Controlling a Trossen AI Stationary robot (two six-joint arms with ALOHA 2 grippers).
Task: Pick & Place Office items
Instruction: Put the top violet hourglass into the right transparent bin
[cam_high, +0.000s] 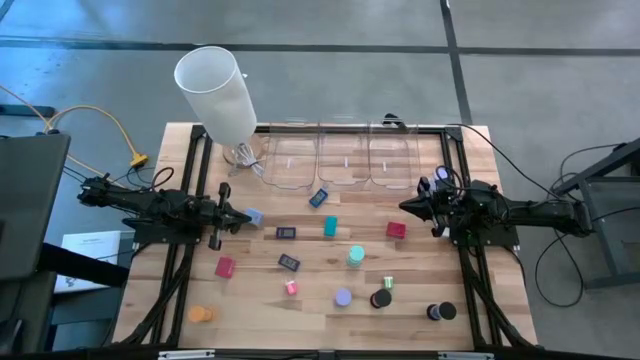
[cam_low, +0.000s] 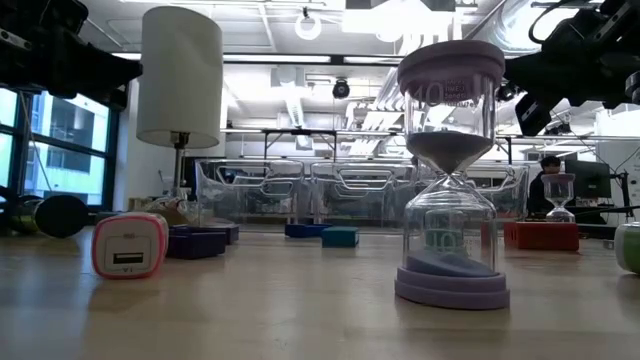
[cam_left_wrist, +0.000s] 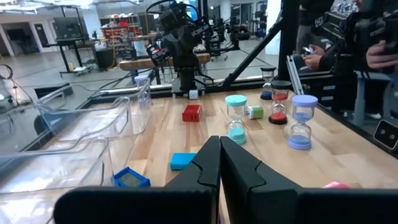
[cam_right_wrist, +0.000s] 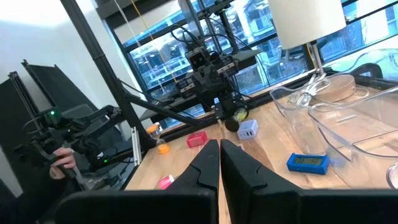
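Clear-plastic sand timers (cam_high: 356, 256) and small hard blocks (cam_high: 224, 267) lie scattered on the tabletop (cam_high: 400, 300) between the left hand (cam_high: 243, 216) and right hand (cam_high: 406, 206), both pinched shut, empty. Timers look light, tippy; grip the waist.

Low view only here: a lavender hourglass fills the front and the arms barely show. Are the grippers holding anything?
Observer: No; the wrist views show the left gripper and right gripper shut, empty.
Operator: Anything in the bins?
Observer: From above, the three clear bins hold no items.
Operator: Where are the arms?
Observer: Left gripper at the table's left side beside a pale block; right opposite, near a red block.
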